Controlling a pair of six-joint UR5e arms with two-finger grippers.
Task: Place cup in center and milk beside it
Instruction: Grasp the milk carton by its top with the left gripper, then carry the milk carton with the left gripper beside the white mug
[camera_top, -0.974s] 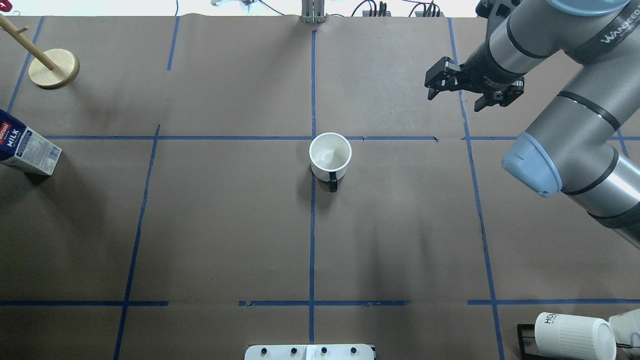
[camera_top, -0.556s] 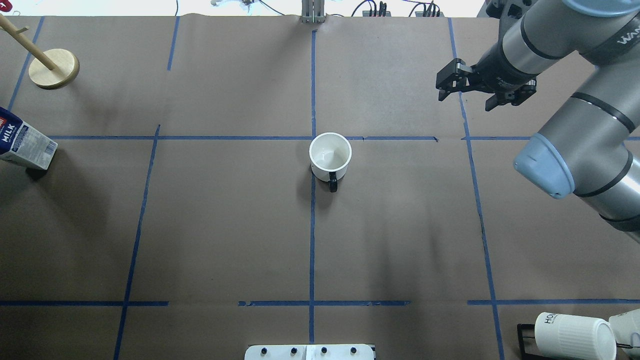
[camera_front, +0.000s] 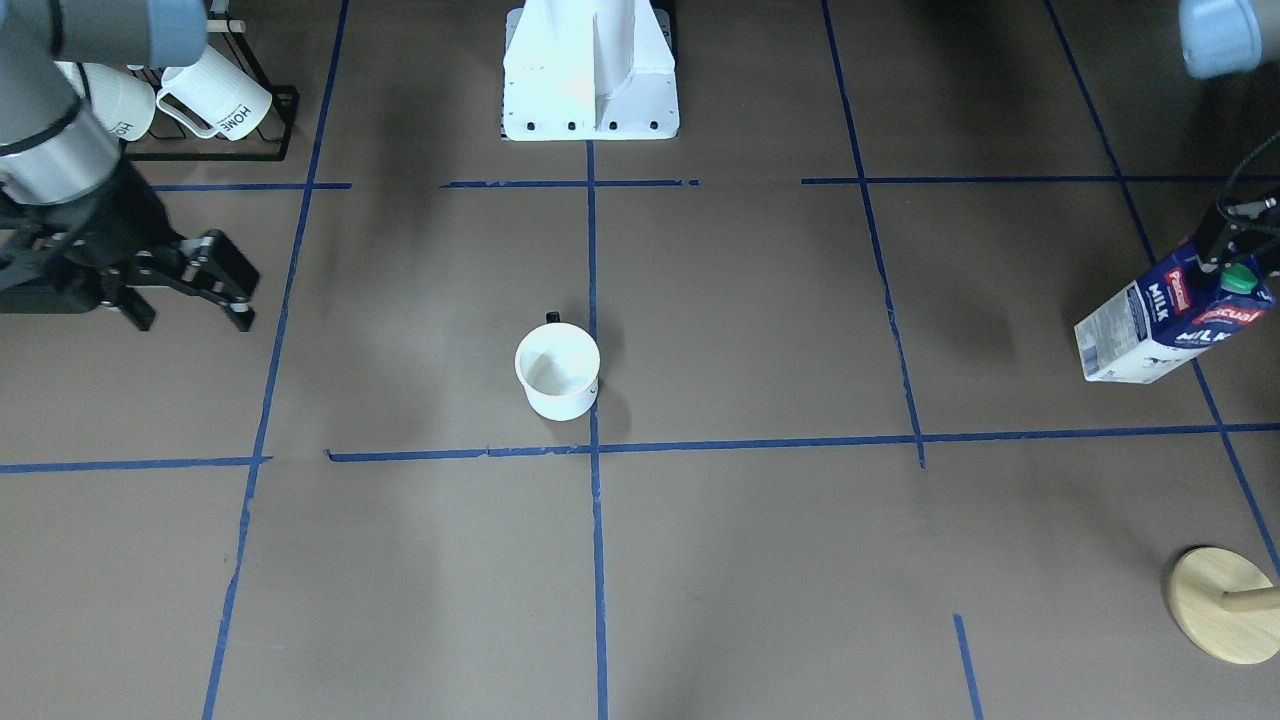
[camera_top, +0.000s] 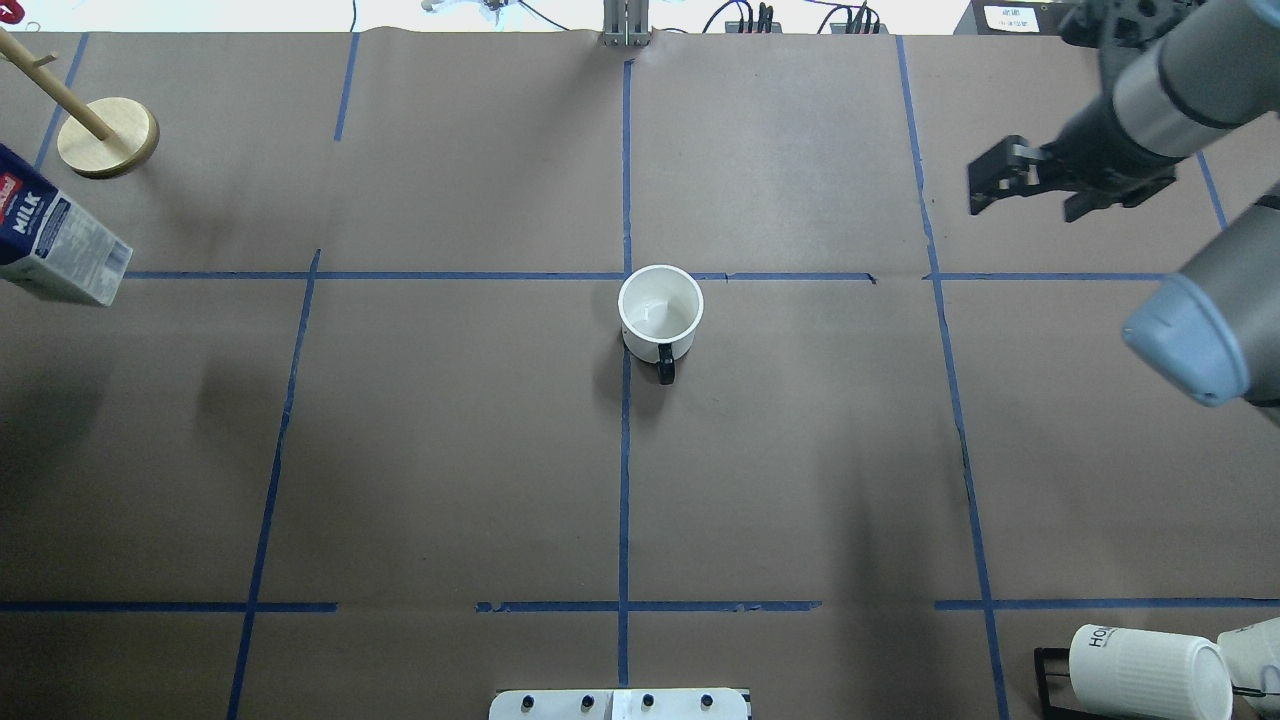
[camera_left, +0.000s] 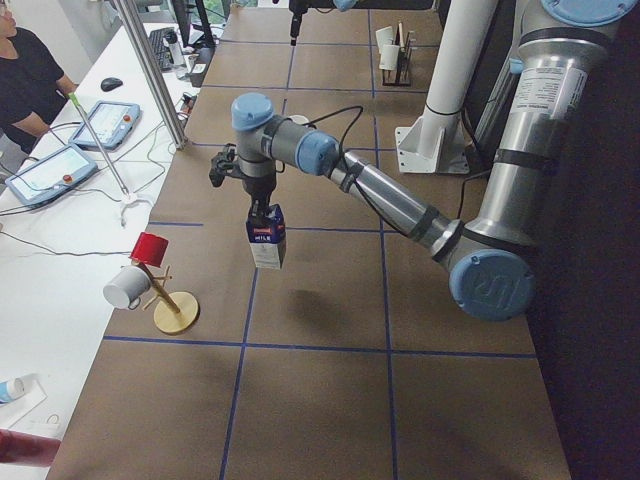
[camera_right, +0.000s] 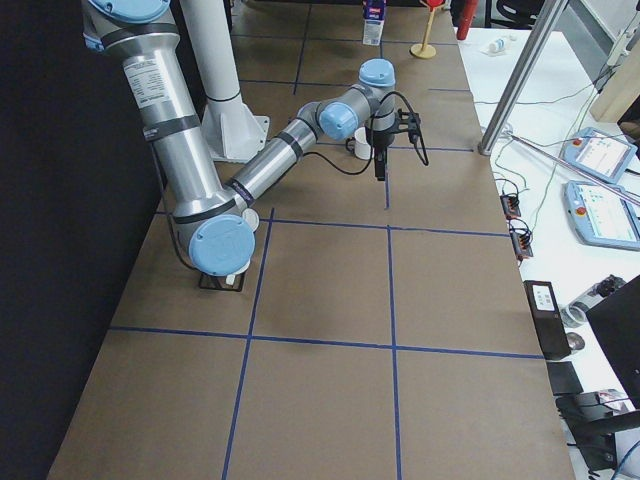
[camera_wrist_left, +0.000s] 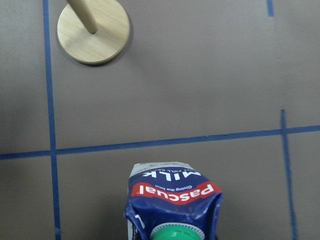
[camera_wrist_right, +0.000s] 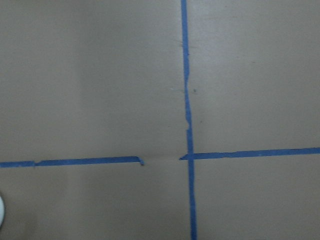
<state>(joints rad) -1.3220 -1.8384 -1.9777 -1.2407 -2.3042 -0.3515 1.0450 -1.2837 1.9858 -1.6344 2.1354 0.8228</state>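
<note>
Cup: the cup stood upright and empty on the brown surface. It sat on the long tape line, just on the robot's side of the center, where the blue tape lines crossed.
Cup handle: the black handle pointed toward the robot's base.
Milk carton: the milk carton hung tilted near the robot's left edge of the table, well apart from the cup. Its green cap was at the top. In the left side view its base was raised off the surface and its shadow lay apart from it.
Left gripper: the left gripper was clamped on the top of the milk carton, beside the cap, and held it up.
Right gripper: the right gripper hung over the robot's right part of the table, well apart from the cup. Its jaws were spread wide with nothing between them.
Wooden stand: a wooden stand with a round base stood near the milk carton, on the side away from the robot, and did not touch it.
Mug rack: a black rack holding ribbed white mugs stood at the robot's right, beside its base.
Right wrist view: brown surface and a tape crossing were visible. A white sliver at the lower left edge could not be identified.
</note>
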